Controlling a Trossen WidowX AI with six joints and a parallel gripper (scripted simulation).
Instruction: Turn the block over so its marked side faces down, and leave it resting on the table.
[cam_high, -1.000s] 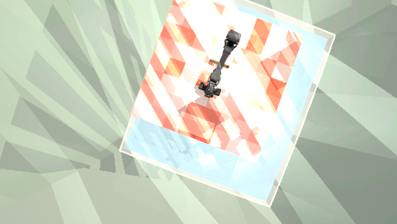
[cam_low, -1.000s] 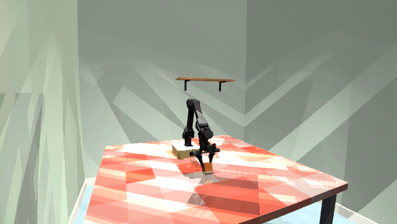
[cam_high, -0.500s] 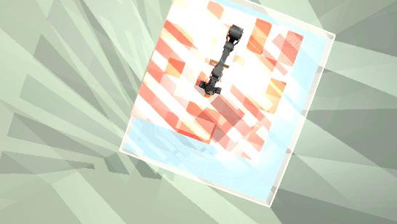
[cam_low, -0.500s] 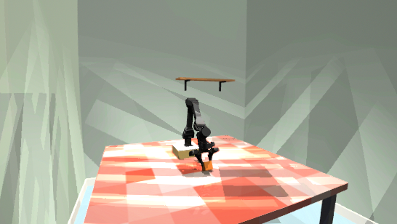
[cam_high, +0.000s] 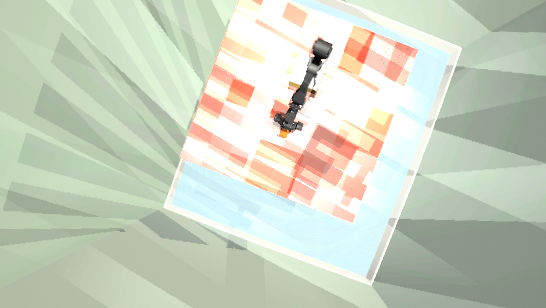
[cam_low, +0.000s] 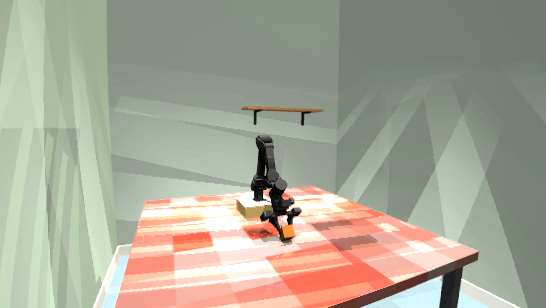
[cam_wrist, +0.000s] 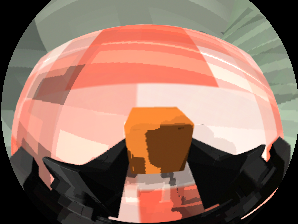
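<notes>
The black gripper (cam_high: 285, 131) (cam_low: 286, 231) (cam_wrist: 159, 150), half open, grips the orange block (cam_high: 284, 134) (cam_low: 288, 231) (cam_wrist: 139, 131); I judge turning is in hand, next needing more rotation, then gentle lowering.

From where I sit, my arm (cam_high: 307, 82) (cam_low: 268, 157) rises from its base, bends at a high elbow and slopes down and outward to the wrist (cam_low: 280, 187). The jaws (cam_high: 285, 131) (cam_low: 287, 231) slant down, their tips low over the table (cam_low: 210, 260). I have both fingers closed firmly on something, one on each side, with a gap between them.
</notes>
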